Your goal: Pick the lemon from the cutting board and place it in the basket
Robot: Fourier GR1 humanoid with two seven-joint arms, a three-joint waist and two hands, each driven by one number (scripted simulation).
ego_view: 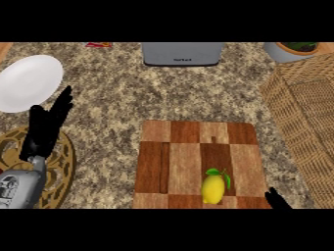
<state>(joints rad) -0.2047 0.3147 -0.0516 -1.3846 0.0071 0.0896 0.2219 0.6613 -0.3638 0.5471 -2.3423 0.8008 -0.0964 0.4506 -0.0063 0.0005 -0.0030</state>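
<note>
A yellow lemon with a green leaf lies near the front edge of the checkered wooden cutting board. The woven wicker basket stands to the board's right. My left hand rests open at the left, fingers pointing up, far from the lemon. Only the black fingertips of my right hand show at the lower edge, just right of the board's front corner and a short way from the lemon.
A white plate sits at the back left. An ornate round trivet with something red on it lies under my left forearm. A grey appliance stands at the back centre and a potted plant behind the basket.
</note>
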